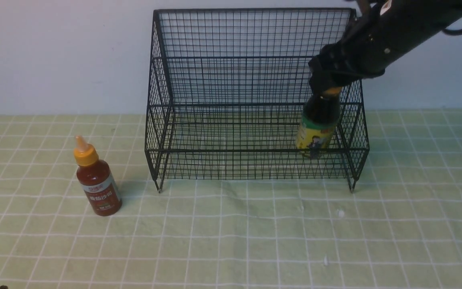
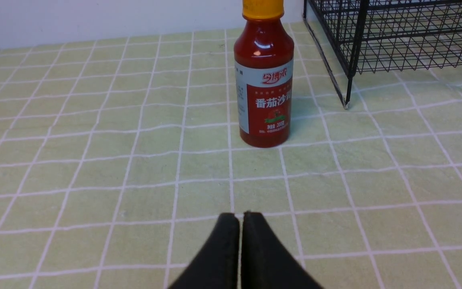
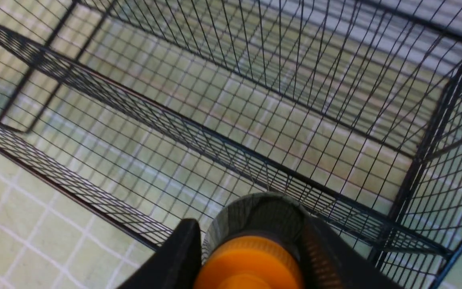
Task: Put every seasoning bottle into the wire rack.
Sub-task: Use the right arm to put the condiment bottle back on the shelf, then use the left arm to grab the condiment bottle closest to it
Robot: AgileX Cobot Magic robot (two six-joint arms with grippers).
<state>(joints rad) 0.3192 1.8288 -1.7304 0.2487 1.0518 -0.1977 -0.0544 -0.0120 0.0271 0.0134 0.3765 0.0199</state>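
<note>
bottles first, front view: the dark bottle (image 1: 318,128) is inside the rack (image 1: 255,60), down at the rack's 4 o'clock end by the side mesh, a little tilted. the right claw (image 1: 329,90) is clamped round its orange cap (image 1: 332,91). whether its base sits on the wire floor i cannot tell. the red bottle (image 1: 96,180) stands upright on the worktop (image 1: 231,241), outside the rack, at about 8 o'clock from the rack's middle and near its front corner.

left wrist view: the left claw (image 2: 241,224) has its tips pressed together and holds nothing. the red bottle stands ahead of it, well apart, with a rack leg (image 2: 349,80) near the bottle but not touching it.

right wrist view: the claw's fingers (image 3: 183,249) sit either side of the cap, with the rack's tiers below.

progress, as a judgement: roughly half done. one bottle is in the rack but not yet let go, and the red one is untouched.

writing: the red bottle's red and white label reads 番茄沙, the next character turned out of sight. the brand script and small print are too fine to read. the dark bottle's yellow-green label shows a figure, its text unreadable.
</note>
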